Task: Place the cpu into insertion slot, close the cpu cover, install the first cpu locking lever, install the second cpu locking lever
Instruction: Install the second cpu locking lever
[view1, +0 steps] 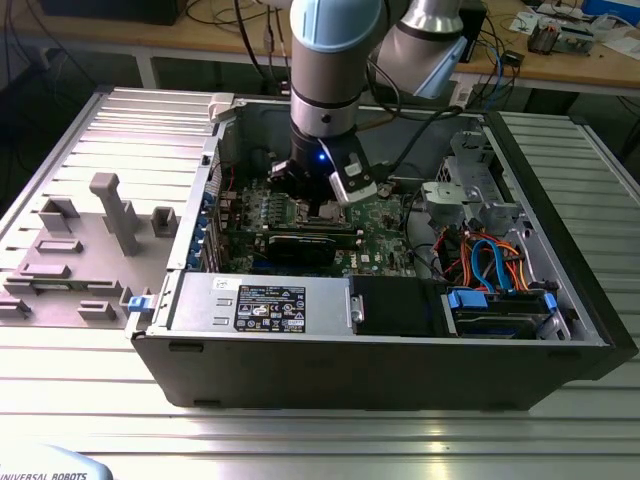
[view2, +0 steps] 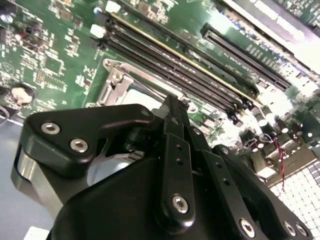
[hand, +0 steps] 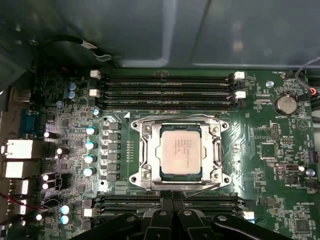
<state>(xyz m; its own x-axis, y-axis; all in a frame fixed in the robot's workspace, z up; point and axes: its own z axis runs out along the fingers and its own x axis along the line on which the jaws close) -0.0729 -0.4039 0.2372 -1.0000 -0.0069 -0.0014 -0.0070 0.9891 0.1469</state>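
surface: ribbed metal table (view1: 330, 440) of pale grey slats, carrying an open computer case (view1: 380, 370) that lies on its side with its interior facing up.
fixtures: grey plastic blocks and posts (view1: 115, 212) stand on the table toward the exterior view's left, well apart from the arm.
room: wooden workbench (view1: 560, 62) runs behind the table, with loose cables and small electronic parts on it.
case interior: green motherboard (hand: 280, 165) on the floor of the case; a silver power supply (view1: 262, 303) with a label along the near wall; blue and orange cables (view1: 490, 262) toward the exterior view's right; a long black card (view1: 300, 247) lies just in front of the arm.
arm: grey and blue robot arm (view1: 330, 60) reaches straight down into the case, a blue light glowing at its wrist.
gripper: gripper (hand: 173, 204) hangs low over the board, its tips right at the near edge of the socket; the black fingers (view2: 175, 131) stand pressed together with nothing between them.
cpu: cpu (hand: 180, 151) sits flat inside the insertion slot (hand: 136, 186), silvery top facing up.
cpu cover: cpu cover (hand: 176, 120) lies down flat around the chip, its window framing the metal top.
levers: thin wire lever (hand: 200, 189) runs slanted across the near edge of the socket, just beside the gripper tips; whether it is latched i cannot tell.
memory slots: long black slots (hand: 165, 91) run on both sides of the socket.
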